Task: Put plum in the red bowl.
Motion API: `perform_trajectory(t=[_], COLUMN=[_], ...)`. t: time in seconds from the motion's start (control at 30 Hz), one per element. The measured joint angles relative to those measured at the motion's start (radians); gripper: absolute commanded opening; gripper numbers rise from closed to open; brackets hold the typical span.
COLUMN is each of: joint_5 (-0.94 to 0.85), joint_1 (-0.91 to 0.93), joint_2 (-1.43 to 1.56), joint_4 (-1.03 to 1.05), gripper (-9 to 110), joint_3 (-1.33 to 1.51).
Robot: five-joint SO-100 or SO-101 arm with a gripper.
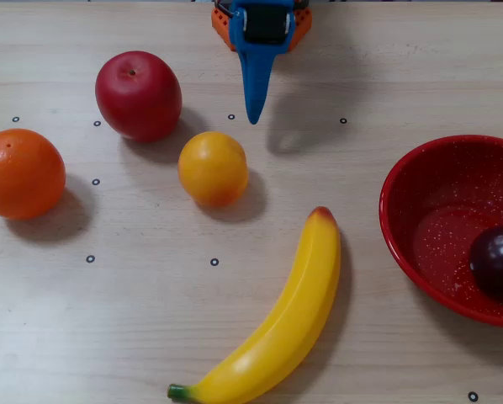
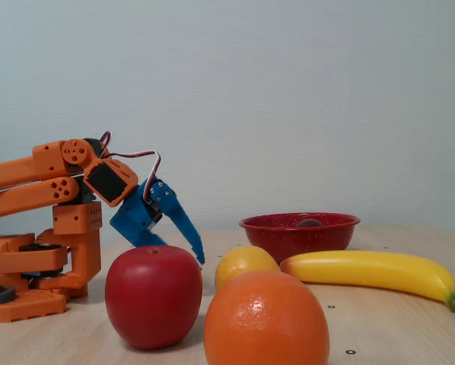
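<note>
Overhead view shows the plum [image 1: 497,263] resting inside the red bowl [image 1: 403,181] at the desk's right edge, task apparently done, the empty pincer [image 1: 254,114] narrowed near the back edge.
</note>
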Motion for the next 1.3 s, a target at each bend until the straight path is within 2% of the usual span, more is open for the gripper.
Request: perform_trajectory(t=[0.17,1.3], joint_5=[0.026,0.028], joint_1=[-0.003,-0.020], joint_2=[0.000,0.000], joint_4=[-0.072,-0.072], gripper=[0,0], joint_3=[0.031,0.031])
